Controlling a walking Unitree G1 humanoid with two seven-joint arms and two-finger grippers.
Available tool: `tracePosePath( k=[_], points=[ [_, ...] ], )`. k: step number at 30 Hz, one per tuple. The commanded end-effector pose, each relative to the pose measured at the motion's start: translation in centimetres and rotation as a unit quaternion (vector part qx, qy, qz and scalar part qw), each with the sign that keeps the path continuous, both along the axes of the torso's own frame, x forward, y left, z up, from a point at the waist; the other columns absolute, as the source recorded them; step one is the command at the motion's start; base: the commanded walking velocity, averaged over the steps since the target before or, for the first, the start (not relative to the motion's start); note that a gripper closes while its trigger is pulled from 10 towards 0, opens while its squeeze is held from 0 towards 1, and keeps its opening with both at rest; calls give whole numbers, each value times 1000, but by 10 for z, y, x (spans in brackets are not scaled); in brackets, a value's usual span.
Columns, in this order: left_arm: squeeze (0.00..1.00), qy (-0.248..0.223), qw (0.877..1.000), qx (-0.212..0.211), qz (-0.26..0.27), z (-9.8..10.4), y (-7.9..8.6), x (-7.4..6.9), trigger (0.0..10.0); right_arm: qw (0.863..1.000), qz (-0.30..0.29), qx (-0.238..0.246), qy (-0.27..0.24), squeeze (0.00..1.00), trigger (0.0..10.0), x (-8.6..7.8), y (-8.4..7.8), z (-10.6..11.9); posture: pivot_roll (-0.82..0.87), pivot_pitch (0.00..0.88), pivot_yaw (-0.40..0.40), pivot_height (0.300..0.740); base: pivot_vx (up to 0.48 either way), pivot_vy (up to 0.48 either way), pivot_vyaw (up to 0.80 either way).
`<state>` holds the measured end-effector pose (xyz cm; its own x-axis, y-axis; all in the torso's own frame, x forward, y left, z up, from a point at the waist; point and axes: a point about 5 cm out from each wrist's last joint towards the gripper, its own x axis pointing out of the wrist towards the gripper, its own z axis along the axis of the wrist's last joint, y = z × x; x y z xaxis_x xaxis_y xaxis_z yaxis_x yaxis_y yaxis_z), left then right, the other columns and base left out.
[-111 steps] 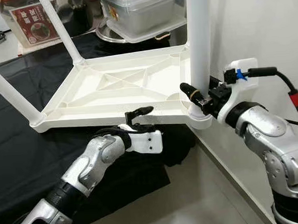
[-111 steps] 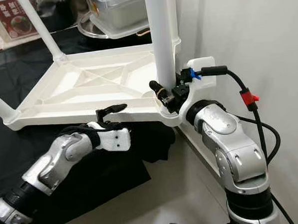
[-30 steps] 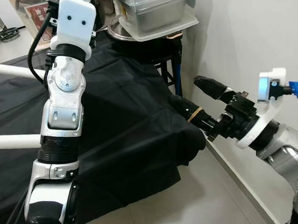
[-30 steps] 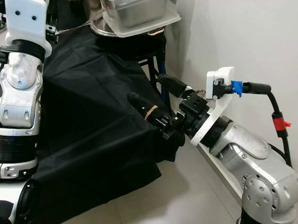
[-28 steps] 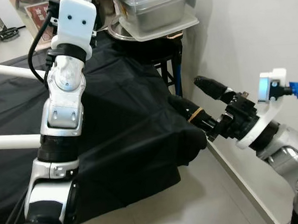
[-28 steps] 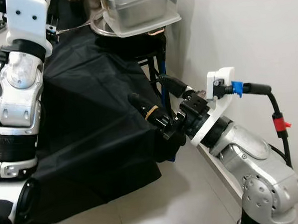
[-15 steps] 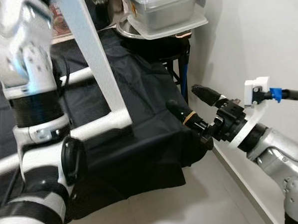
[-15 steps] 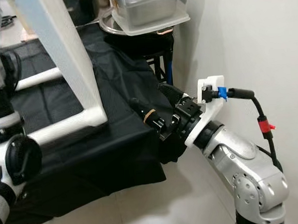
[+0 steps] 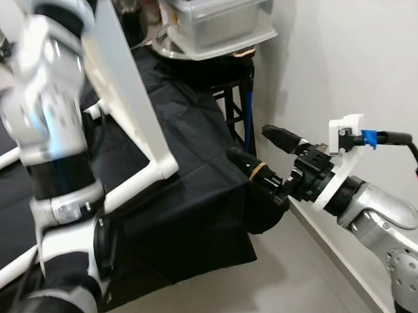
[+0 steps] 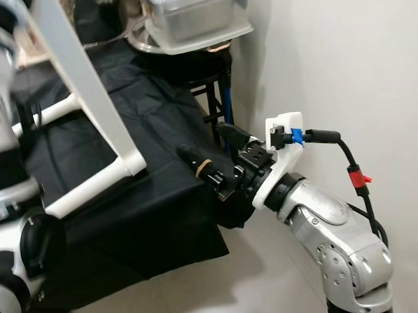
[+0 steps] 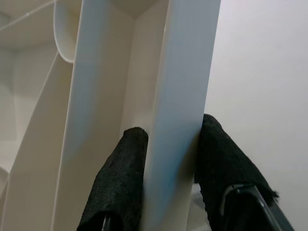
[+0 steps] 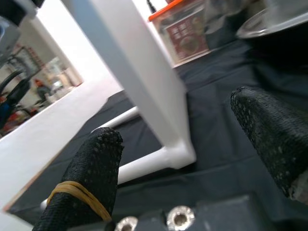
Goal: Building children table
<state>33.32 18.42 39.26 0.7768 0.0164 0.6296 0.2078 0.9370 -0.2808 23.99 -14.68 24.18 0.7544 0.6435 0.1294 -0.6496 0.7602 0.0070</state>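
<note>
Black cloth [image 9: 188, 164] is draping a work surface beside a plain white wall [image 9: 357, 43], with pale floor [image 9: 285, 279] showing below. Item one: white plastic children's table [image 9: 132, 97], standing tipped up on edge over the cloth, its flat top running steeply from upper left down to a rounded corner resting near the cloth, and its round white legs [image 9: 127, 192] pointing out sideways toward the robot's left, long axes nearly level. Item two: left gripper [image 11: 168, 163], its black padded fingers [image 11: 120, 178] closing tight on either side of a thin white rim of the table, gripping it; the silver left arm [image 9: 50, 130] is rising blurred in front of the table. Item three: right gripper [image 9: 261, 154], hovering near the cloth's corner just beside the wall, its two fingers spreading wide and holding nothing. Item four: clear plastic lidded container [image 9: 219, 16], sitting on a round metal tray [image 9: 165, 46] atop a dark stool [image 9: 237, 92] behind the cloth.
</note>
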Motion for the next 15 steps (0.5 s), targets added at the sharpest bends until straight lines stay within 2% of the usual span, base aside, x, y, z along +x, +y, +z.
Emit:
tracePosePath(
  k=[1, 2, 3, 4, 9, 13, 14, 15],
  points=[
    [0, 62, 997, -20, 31, -28, 13, 10, 10000, 1000, 0, -4, 1, 0, 10000, 1, 0, -2, -97, 62, 29, 740, 0, 0, 0],
    [0, 62, 997, -20, 31, -28, 13, 10, 10000, 1000, 0, -4, 1, 0, 10000, 1, 0, -2, -97, 62, 29, 740, 0, 0, 0],
    [353, 62, 997, -20, 29, -28, 14, 11, 10000, 1000, 0, -5, 0, 0, 10000, 1, 1, -3, -100, 64, 31, 740, 0, 0, 0],
    [1000, 61, 998, -19, 28, -27, 14, 11, 10000, 1000, 0, -6, 0, 0, 10000, 1, 1, -3, -100, 64, 32, 740, 0, 0, 0],
    [1000, 39, 999, -13, 14, -19, 11, 6, 10000, 1000, 4, -8, -1, 0, 10000, 1, 4, -4, -101, 60, 31, 740, 0, 0, 0],
    [1000, 10, 1000, -4, -2, -8, 11, -3, 10000, 1000, 14, -23, -2, 0, 10000, 6, 9, -8, -92, 54, 26, 740, 0, 0, 0],
    [1000, -1, 1000, 3, -7, -4, 12, -8, 10000, 999, 15, -29, -1, 0, 10000, 11, 12, -10, -91, 53, 25, 740, 0, 0, 0],
    [1000, -13, 1000, 20, -9, -1, 15, -15, 10000, 999, 2, -40, -1, 0, 10000, 23, 16, -14, -82, 51, 21, 740, 0, 0, 0]
  ],
)
